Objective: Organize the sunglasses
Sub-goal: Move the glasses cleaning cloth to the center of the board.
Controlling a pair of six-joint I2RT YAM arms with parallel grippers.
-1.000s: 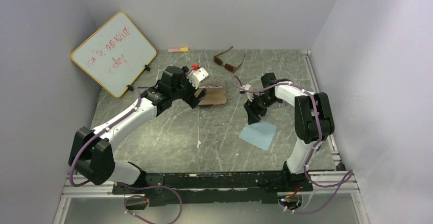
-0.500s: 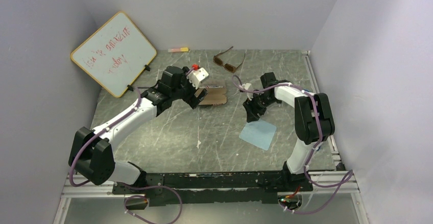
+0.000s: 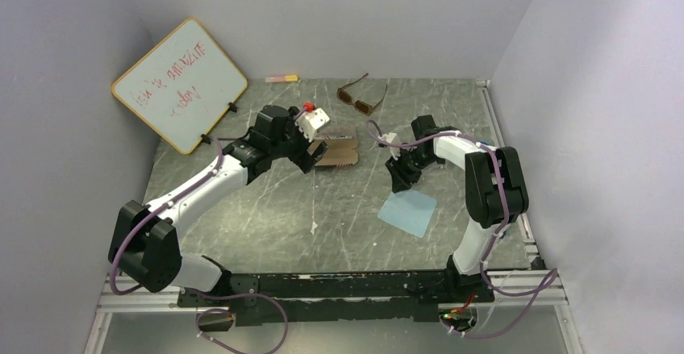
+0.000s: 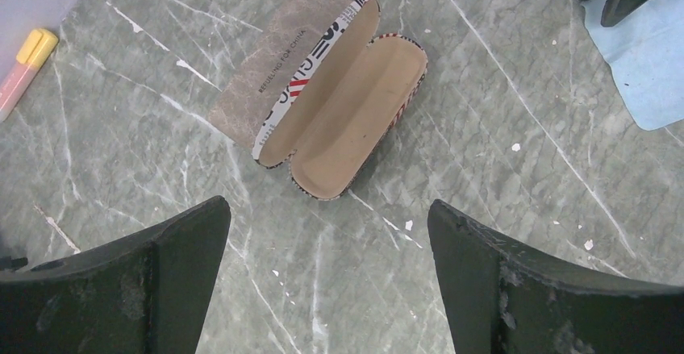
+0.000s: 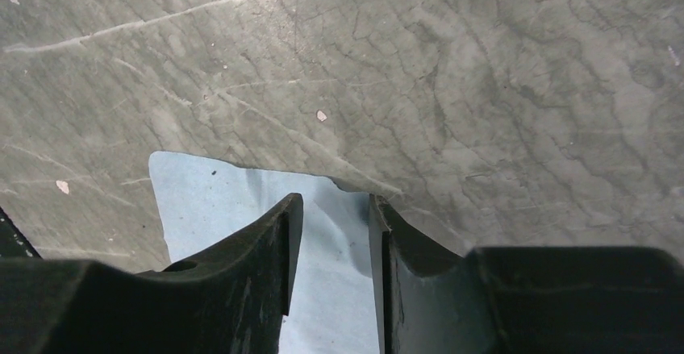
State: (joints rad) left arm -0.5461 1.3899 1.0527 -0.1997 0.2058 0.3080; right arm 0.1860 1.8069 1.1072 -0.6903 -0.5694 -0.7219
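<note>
Sunglasses tidying looks barely begun to me: nearest, the right gripper [image 5: 335, 201] has its fingers drawn close around the edge of the blue cloth [image 3: 410, 214], though I can't tell whether it's truly pinched. Further back the left gripper [image 4: 327, 209] hangs spread wide above the open, empty case [image 4: 355, 124], and the brown sunglasses [image 3: 360, 97] lie unfolded by the far wall, well apart from it; no black pair shows

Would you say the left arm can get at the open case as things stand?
Probably yes: the left gripper hangs wide open right above the open case, with nothing between them.
</note>
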